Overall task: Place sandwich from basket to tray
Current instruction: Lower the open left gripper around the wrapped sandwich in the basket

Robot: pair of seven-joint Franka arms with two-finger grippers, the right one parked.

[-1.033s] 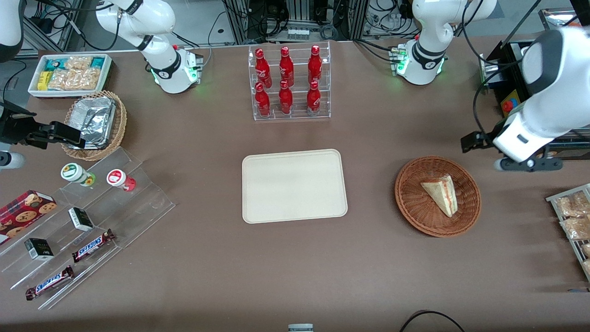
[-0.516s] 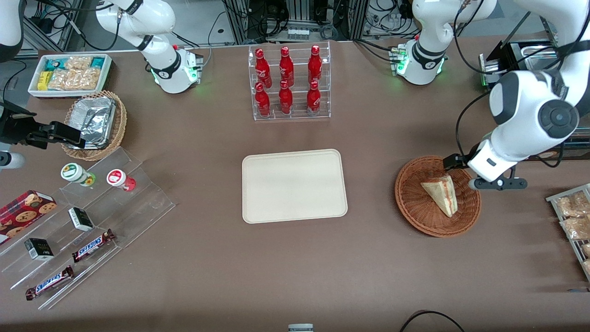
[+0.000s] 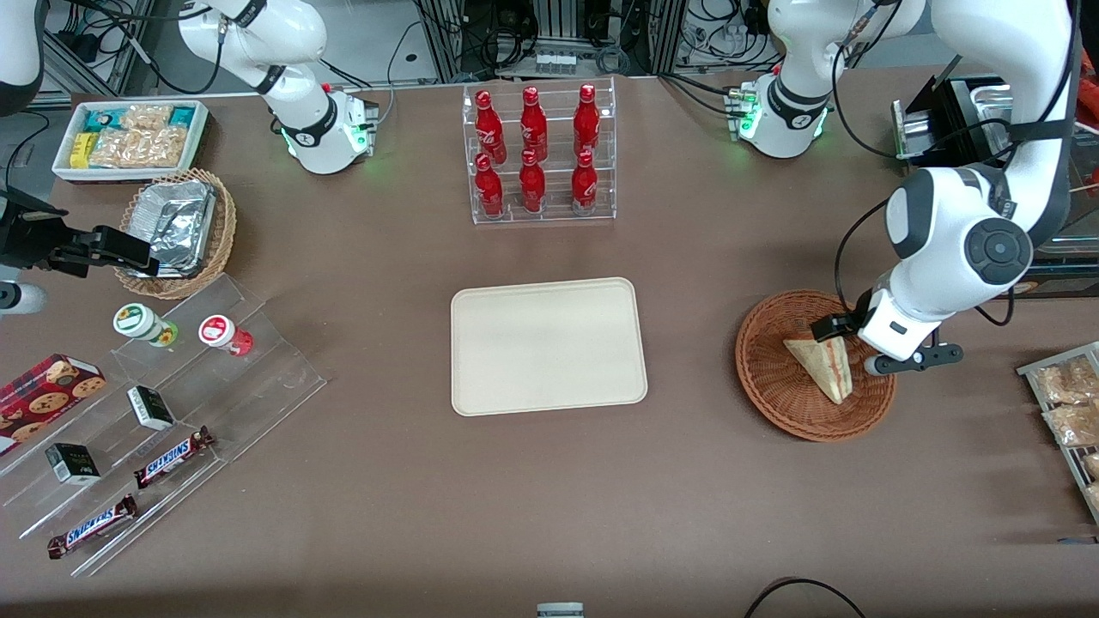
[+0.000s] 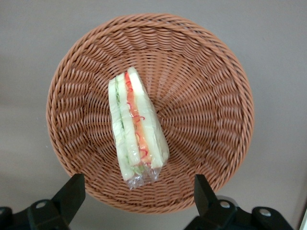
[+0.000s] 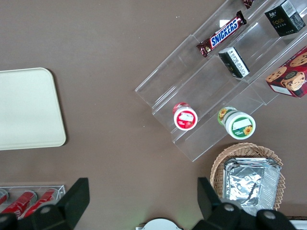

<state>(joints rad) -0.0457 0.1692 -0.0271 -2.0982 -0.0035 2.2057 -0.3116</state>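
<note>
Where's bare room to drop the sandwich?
The tray is entirely bare. Brown tabletop lies free between the tray and the basket, and between the tray and the cola bottle rack. It is crowded at the parked arm's end: stepped snack display, foil basket. The hand hovers open over the sandwich in the basket.

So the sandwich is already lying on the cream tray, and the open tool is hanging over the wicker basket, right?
Not quite. The sandwich lies in the basket, as the left wrist view shows; the front view shows the tray bare. The rest holds: the tool hangs open over the basket.
</note>
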